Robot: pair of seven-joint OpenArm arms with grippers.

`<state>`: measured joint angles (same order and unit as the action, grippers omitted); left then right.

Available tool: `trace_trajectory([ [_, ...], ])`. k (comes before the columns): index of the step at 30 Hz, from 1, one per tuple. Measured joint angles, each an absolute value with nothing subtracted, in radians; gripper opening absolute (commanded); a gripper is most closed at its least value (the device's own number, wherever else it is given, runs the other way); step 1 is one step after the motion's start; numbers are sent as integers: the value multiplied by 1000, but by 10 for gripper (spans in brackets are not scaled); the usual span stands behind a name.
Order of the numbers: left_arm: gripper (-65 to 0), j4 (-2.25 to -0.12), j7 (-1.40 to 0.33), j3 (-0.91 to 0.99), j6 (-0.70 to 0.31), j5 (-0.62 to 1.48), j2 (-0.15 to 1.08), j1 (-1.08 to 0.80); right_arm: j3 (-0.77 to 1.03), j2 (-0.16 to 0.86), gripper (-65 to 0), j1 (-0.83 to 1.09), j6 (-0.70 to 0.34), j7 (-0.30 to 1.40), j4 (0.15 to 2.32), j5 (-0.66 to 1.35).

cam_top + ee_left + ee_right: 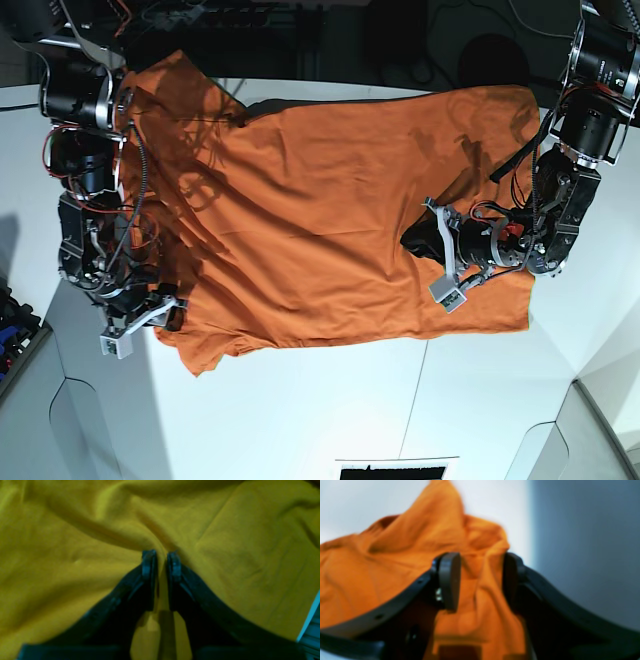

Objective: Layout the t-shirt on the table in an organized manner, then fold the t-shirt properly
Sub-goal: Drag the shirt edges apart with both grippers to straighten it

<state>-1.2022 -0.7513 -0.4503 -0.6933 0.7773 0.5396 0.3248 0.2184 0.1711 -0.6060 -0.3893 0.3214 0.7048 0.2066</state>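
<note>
Orange t-shirt (320, 210) spread across the white table (300, 410), both arms at its edges.

Pinched on a raised fold of cloth, the left gripper (161, 562) has its jaws nearly together, sitting at about 3 o'clock in the base view. At 8 o'clock the right gripper (480, 580) stands released, jaws apart around a bunched hem without pressing it. Creases run over the shirt, which covers the table's middle and reaches its dark far edge at 12 o'clock.

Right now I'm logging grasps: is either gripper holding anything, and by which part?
The left gripper pinches a raised fold in the t-shirt's body. The right gripper is open, cloth between its jaws unclamped.
</note>
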Motion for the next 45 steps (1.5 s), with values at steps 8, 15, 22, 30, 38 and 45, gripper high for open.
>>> trace_trajectory([
  [8, -535, -1202, -743, -450, -700, 739, 540, 325, 218, 191, -650, -602, -405, 321, 705, 208],
  [15, -535, -1203, -740, -450, -700, 732, 540, 325, 218, 268, -650, -599, -476, 294, 769, 203],
  [22, -535, -1203, -733, -449, -701, 728, 540, 325, 218, 316, -430, -602, -477, 292, 888, 207],
  [30, -535, -1203, -733, -449, -700, 726, 540, 325, 219, 316, -203, -601, -479, 445, 891, 332],
  [38, -535, -1203, -704, -449, -702, 686, 543, 325, 276, 316, -203, -527, -479, 497, 898, 393],
  [45, -535, -1200, -677, -450, -699, 717, 585, 325, 280, 313, -203, -387, -487, 398, 904, 413],
])
